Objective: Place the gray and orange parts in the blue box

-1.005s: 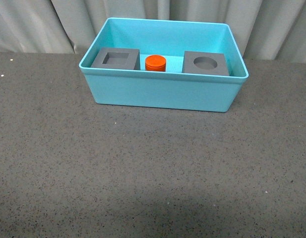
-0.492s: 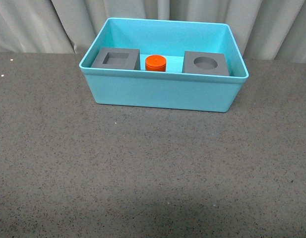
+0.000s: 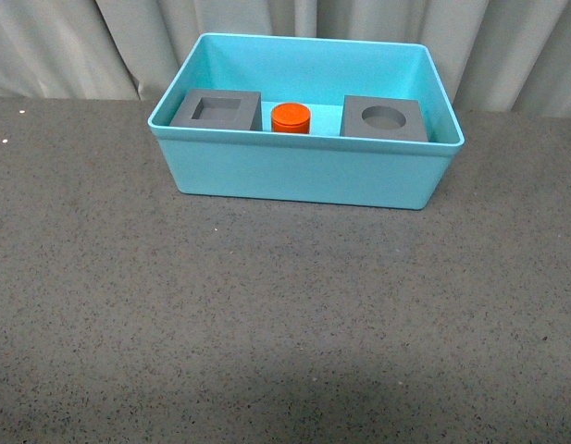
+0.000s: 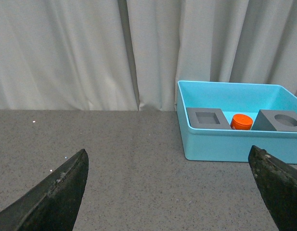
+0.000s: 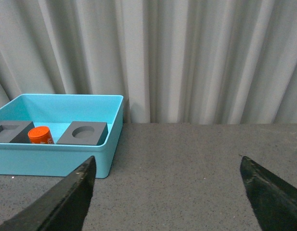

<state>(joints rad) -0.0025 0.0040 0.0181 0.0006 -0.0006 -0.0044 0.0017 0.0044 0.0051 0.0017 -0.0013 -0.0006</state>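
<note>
Unchanged since a second ago: square-recess gray cube [image 3: 217,109], orange cylinder [image 3: 291,118] at its 3 o'clock, round-recess gray cube [image 3: 383,117], all inside blue box [image 3: 304,171]. Left gripper [image 4: 170,192] and right gripper [image 5: 167,192]: jaws spread, empty. Task appears complete.

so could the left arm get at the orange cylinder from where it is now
Probably yes. The orange cylinder stands in the blue box between the two gray cubes, its top uncovered. The left hand is open, with bare table between it and the box, though the cubes sit close.

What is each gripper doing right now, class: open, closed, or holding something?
Left gripper: open, holding nothing, back from the blue box.
Right gripper: open, holding nothing, also clear of the box.
</note>
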